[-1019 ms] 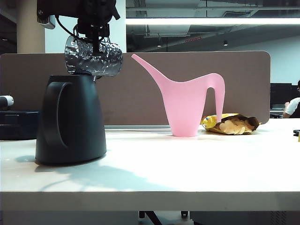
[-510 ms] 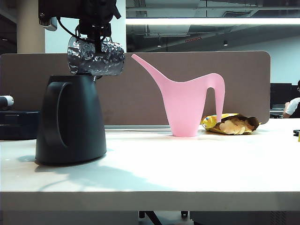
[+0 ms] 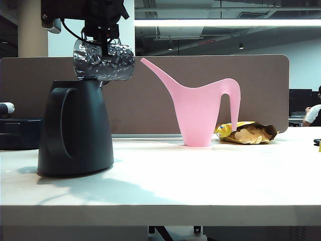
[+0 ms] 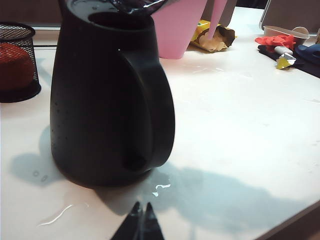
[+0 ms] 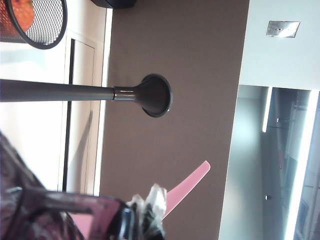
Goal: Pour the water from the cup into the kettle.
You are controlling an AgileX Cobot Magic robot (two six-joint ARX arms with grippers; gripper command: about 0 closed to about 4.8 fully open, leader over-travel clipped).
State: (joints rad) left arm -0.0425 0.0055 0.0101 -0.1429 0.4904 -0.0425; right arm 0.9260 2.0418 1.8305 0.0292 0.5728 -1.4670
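The cup (image 3: 104, 61), tipped sideways above the kettle (image 3: 76, 128) in the right gripper's (image 3: 103, 36) clenched jaws, looks mid-pour, needing righting next; the left gripper (image 4: 140, 227) rests with jaws closed, empty, low over the bench (image 3: 200, 175).

On my exterior feed I see a pink watering can (image 3: 203, 113) standing upright on the white table (image 3: 200, 181), its long spout pointing toward ten o'clock. Just beside it, at its three o'clock, an opened snack bag (image 3: 248, 133) lies spilling chips. A brown partition (image 3: 261, 85) runs behind both. My left wrist feed shows a black mesh basket (image 4: 17, 62).
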